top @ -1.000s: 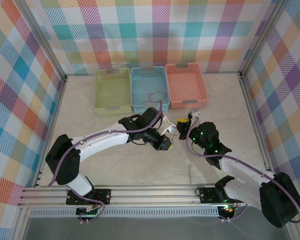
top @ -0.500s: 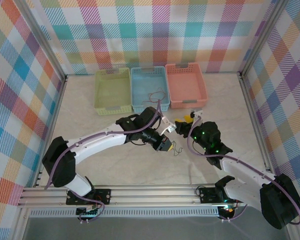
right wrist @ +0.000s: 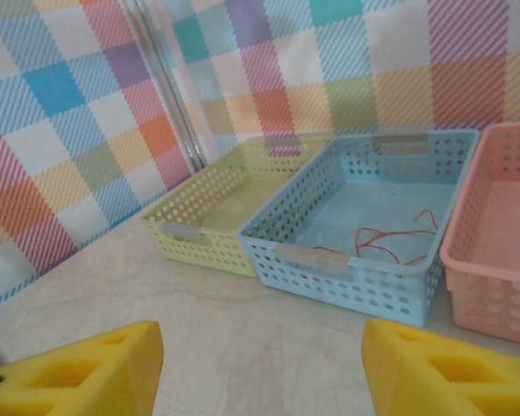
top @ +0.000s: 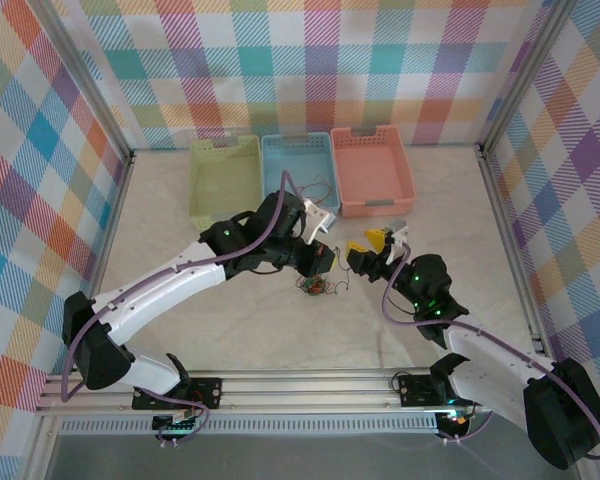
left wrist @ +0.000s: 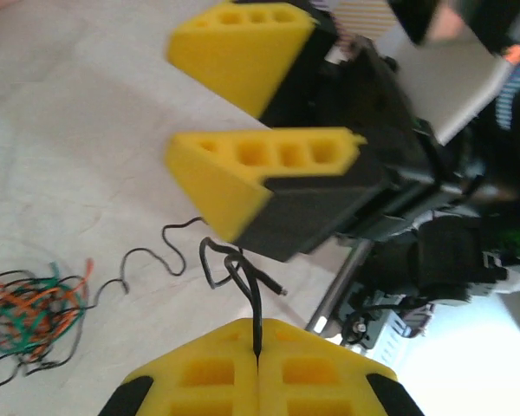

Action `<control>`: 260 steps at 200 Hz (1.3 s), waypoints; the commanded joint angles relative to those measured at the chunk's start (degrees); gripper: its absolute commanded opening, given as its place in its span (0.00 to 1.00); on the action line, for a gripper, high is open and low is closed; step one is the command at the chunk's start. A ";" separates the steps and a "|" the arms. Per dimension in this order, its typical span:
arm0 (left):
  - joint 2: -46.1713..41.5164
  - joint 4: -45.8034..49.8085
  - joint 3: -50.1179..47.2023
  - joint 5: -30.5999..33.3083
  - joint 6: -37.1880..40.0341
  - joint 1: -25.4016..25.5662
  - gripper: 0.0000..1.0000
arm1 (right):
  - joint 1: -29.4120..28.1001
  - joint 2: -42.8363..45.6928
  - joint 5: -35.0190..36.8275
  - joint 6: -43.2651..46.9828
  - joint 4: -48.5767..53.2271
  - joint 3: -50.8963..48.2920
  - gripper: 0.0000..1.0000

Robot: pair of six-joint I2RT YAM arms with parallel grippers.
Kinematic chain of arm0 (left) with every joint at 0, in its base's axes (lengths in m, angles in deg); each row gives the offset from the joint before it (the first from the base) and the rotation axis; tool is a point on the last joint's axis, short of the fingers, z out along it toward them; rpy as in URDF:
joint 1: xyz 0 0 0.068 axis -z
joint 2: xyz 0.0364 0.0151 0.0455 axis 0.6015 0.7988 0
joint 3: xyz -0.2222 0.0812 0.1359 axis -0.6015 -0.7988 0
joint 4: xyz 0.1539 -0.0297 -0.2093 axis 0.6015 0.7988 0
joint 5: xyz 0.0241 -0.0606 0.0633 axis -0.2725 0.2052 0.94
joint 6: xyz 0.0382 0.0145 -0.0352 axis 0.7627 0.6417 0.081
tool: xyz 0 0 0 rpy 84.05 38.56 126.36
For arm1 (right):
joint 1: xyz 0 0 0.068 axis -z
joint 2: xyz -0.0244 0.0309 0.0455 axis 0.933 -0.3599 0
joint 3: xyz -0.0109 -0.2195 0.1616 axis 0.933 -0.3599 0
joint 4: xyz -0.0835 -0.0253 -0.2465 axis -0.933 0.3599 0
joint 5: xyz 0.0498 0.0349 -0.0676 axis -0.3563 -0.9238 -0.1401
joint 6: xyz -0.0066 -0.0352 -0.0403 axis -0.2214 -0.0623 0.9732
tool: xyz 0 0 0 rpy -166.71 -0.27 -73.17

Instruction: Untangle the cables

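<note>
At the left of the left wrist view, a clump of orange, green and black cables lies on the pale table. From near it a lone black wire squiggles rightward into the left gripper, whose yellow pads are pressed together on it. Just past that wire the right gripper hangs with its fingers spread wide, touching no cable, and its own camera shows a red wire lying in the blue basket.
</note>
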 commanded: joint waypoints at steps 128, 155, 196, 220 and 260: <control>0.51 5.91 7.10 -7.74 -0.21 -2.34 0.00 | -3.35 -7.93 -7.65 8.58 -8.63 1.22 0.66; 0.34 5.78 7.30 -10.82 -0.66 -2.16 0.00 | -3.53 -9.90 -6.88 8.89 -8.17 2.06 0.64; -1.17 6.58 8.61 -11.91 -0.86 -2.02 0.00 | -3.62 -12.49 -9.39 9.00 -6.23 3.96 0.59; -2.21 7.00 9.94 -11.58 -1.19 -2.00 0.00 | -3.65 -13.53 -10.30 9.08 -6.35 4.28 0.58; -3.46 6.51 10.06 -7.52 -1.78 -1.95 0.00 | -4.88 -13.46 -13.03 11.88 -14.23 1.06 0.60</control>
